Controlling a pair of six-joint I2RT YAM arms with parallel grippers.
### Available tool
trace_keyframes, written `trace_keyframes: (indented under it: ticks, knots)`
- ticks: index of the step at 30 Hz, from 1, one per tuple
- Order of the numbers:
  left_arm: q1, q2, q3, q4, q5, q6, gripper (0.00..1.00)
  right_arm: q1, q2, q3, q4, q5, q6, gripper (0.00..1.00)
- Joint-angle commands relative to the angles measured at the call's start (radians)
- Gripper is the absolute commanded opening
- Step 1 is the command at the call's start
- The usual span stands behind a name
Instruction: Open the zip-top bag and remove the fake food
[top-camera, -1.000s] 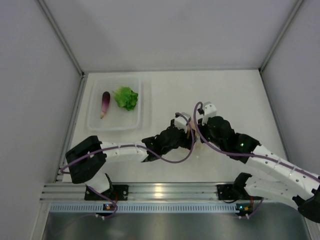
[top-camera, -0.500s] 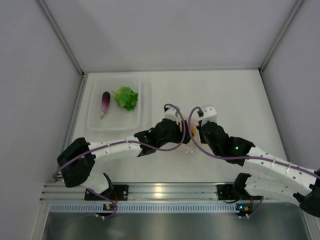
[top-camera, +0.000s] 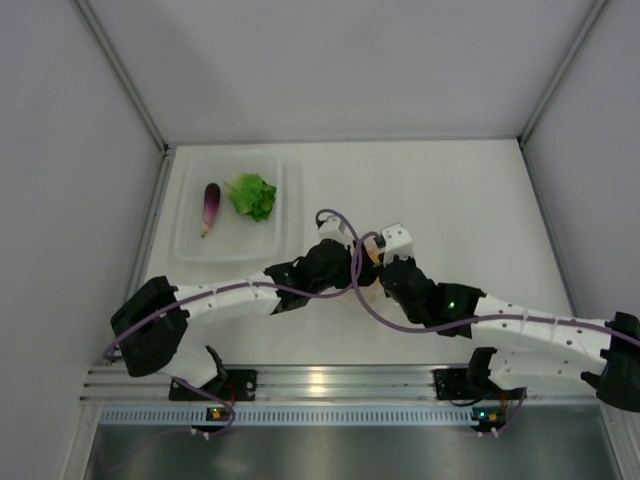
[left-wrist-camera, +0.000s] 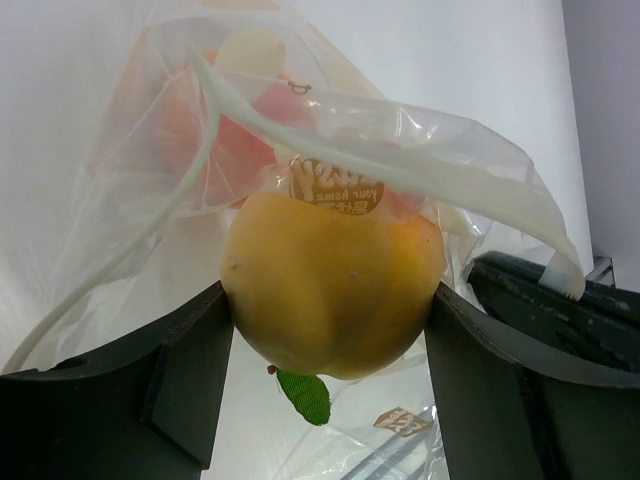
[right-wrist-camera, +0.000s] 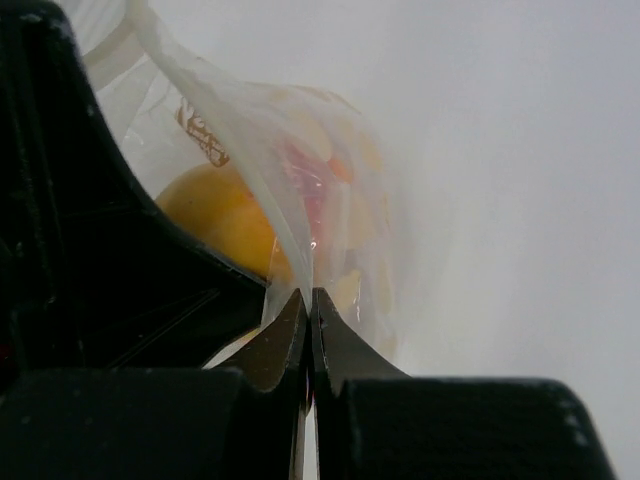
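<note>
Two claws share the zip-top bag (left-wrist-camera: 150, 130) at mid worktop (top-camera: 450, 200): the right claw (right-wrist-camera: 307, 310) pinches its film, and the left claw (left-wrist-camera: 335, 345) clasps a peach-like fruit (left-wrist-camera: 330, 270) at the mouth. Best practice: anchor the film and draw the fruit straight out.

text | zip-top bag (left-wrist-camera: 420, 125) | brown label (left-wrist-camera: 337, 186) — upright lettering, partly readable

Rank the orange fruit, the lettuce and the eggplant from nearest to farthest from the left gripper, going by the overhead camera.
1. Orange fruit: clamped in the left gripper itself.
2. Lettuce: right half of the tray, up and left of the gripper.
3. Eggplant: tray's left half, beyond the lettuce.
</note>
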Motion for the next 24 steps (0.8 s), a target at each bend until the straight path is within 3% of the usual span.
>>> trace_keyframes:
  ticks: [1,7,13,19,24]
  knots:
    - [0.006,-0.077,-0.033,0.044,-0.031,-0.086,0.00,0.017,0.003,-0.011,0.064,0.059,0.052,0.00]
    - [0.020,-0.101,-0.085,0.045,-0.094,-0.260,0.00,0.077,0.001,-0.059,0.154,0.036,0.054,0.00]
    - [0.043,-0.081,-0.047,0.047,-0.068,-0.368,0.00,0.169,0.073,-0.056,0.202,0.091,0.081,0.00]
    - [0.075,-0.087,-0.029,0.047,0.051,-0.415,0.00,0.184,0.137,-0.048,0.157,0.171,0.125,0.00]
    - [0.136,-0.146,-0.143,0.134,0.243,-0.477,0.00,0.149,0.156,-0.030,0.096,0.177,0.159,0.00]
